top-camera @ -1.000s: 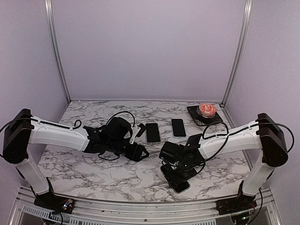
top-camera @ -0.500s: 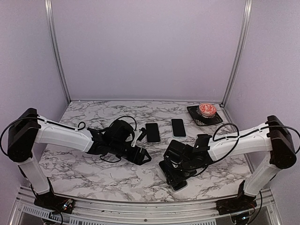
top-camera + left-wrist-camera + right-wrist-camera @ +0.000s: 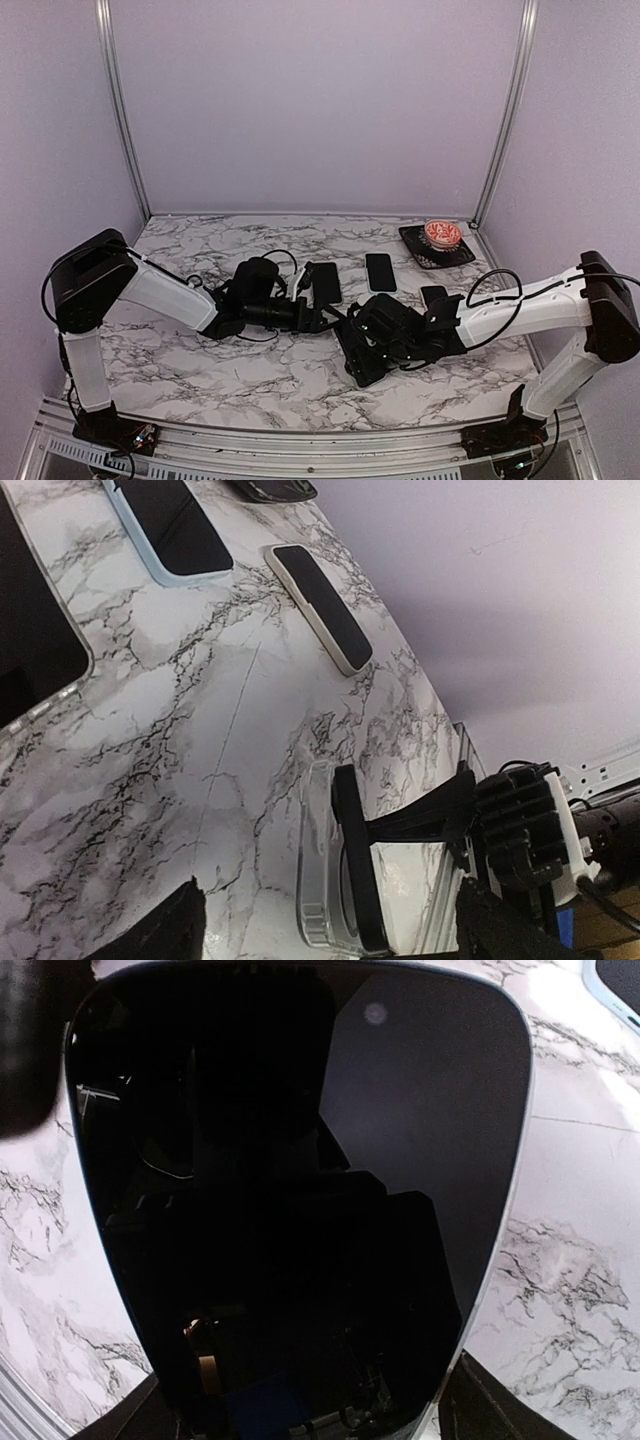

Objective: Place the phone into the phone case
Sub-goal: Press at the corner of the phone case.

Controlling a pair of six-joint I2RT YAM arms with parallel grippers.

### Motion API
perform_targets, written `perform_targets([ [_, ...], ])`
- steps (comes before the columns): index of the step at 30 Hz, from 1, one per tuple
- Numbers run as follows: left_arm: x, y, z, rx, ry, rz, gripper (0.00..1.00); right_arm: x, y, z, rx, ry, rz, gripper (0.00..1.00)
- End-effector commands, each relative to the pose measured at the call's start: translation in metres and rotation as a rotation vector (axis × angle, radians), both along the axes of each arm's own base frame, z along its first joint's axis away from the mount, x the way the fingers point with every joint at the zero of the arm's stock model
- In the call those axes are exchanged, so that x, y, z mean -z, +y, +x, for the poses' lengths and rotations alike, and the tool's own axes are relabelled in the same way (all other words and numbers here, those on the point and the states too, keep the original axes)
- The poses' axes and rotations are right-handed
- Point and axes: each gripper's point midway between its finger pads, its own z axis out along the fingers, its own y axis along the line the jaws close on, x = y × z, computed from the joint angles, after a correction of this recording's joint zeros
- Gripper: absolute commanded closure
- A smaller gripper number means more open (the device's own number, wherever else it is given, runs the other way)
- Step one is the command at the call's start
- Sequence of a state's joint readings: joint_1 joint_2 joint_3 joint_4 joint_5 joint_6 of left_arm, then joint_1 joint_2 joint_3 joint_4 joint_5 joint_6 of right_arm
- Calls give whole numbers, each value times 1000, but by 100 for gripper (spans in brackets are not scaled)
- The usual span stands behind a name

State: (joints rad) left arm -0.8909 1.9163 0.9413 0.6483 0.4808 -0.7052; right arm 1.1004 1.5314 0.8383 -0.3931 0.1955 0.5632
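A glossy black phone (image 3: pixel 300 1190) with rounded corners is stood on edge on the veined marble table (image 3: pixel 200 360), near the centre, with a translucent phone case (image 3: pixel 313 870) pressed along it. It is clasped by the right gripper (image 3: pixel 368 345), whose arm is stretched low leftward. Just left, the left gripper (image 3: pixel 322 318) is spread wide, grasping nothing. Three others are laid flat farther back: a blue-rimmed phone (image 3: pixel 165 525), a cream-rimmed phone (image 3: pixel 320 605) and a clear-rimmed phone (image 3: pixel 30 630).

Marble table (image 3: pixel 170 365) bears a blue-cased phone (image 3: pixel 165 525), a white-cased phone (image 3: pixel 320 605), a tray (image 3: pixel 420 258).
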Motion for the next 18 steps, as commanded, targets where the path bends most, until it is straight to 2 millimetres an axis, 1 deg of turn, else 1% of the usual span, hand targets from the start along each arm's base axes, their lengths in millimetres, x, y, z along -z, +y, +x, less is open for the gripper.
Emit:
perform_targets([
  [1,-9,-11,-1,10,40,-134,27,-22,19,15,-3,-89,89,79],
  [2,-6,-12,0,8,47,-133,33,-21,20,15,-7,-88,91,79],
  [8,-2,-15,4,-3,33,-133,56,-17,21,13,-19,-79,81,79],
  [9,0,-15,3,-2,35,-129,59,-17,21,14,-19,-81,79,79],
  [15,15,-19,-3,11,48,-102,61,-19,27,19,-21,-95,66,80],
  [16,18,-19,-5,15,49,-96,63,-19,28,20,-22,-97,66,80],
  [18,23,-20,-6,17,55,-86,73,-20,30,21,-23,-103,68,80],
])
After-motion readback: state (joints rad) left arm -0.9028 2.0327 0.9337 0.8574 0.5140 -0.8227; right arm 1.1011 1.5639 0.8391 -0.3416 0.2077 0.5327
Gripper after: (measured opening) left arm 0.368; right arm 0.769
